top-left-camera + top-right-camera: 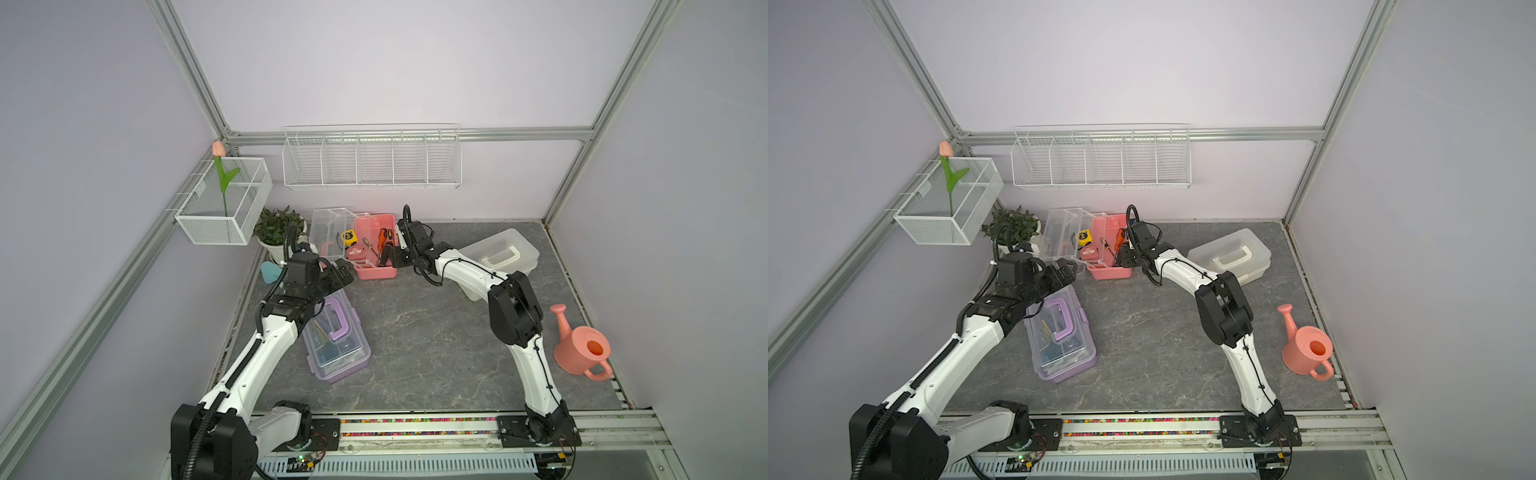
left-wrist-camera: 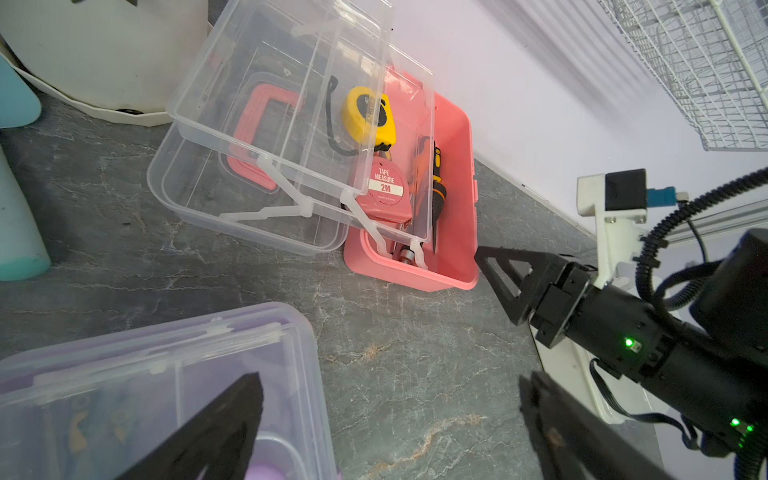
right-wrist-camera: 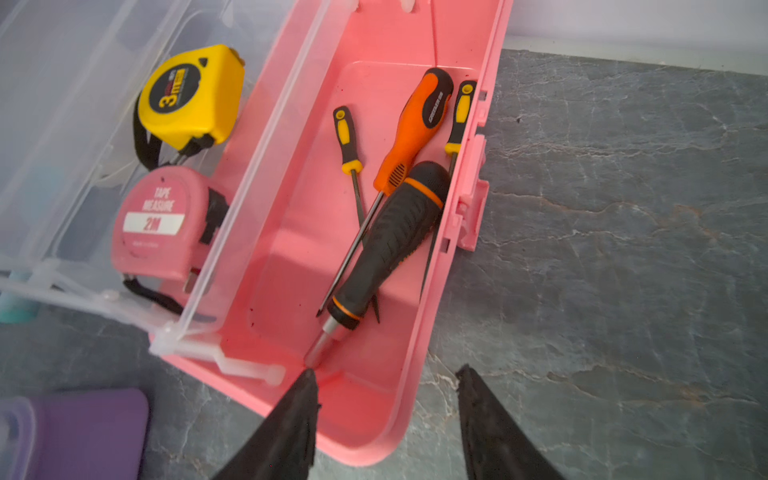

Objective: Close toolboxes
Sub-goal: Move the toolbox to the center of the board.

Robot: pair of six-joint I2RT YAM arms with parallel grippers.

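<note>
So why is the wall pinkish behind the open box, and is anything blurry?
In both top views the pink box seems to throw a reddish glow on the wall above it, under soft light with faint shadows; in the left wrist view the wire basket is sharp; in the right wrist view the screwdrivers are sharp, while the right gripper looks soft-edged.

A pink watering can (image 1: 579,349) stands on the grey marbled bench (image 1: 415,332) near its right edge. A long wire basket (image 1: 372,160) hangs on the back wall. A smaller mesh basket (image 1: 216,228) on the left wall holds a tulip (image 1: 227,176). Below it sits a potted plant (image 1: 276,226), with a teal object (image 1: 269,272) just beside. A yellow tape measure (image 3: 191,97) lies next to a pink tape measure (image 3: 160,222).
</note>
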